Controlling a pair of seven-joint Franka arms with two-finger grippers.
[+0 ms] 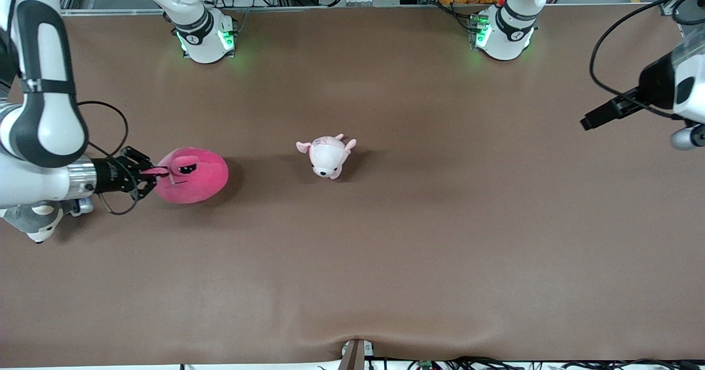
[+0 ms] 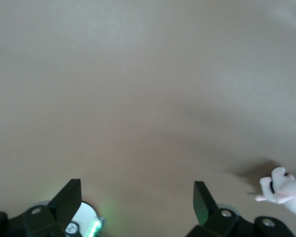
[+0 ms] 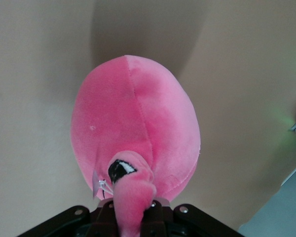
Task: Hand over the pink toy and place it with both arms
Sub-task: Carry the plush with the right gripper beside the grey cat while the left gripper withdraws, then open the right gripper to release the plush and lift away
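The right arm reaches over its end of the table, well above the top, fingers pointing steeply down, its end effector (image 1: 147,174) apparently clamped on a flap of the pink toy (image 1: 193,176). The left arm waits raised at its own end, its end effector (image 2: 138,202) spread wide.

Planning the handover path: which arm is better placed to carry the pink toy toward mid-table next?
The right arm. Its end effector is already shut on the pink toy at its end of the table. The left end effector hangs open and empty over the table's other end.
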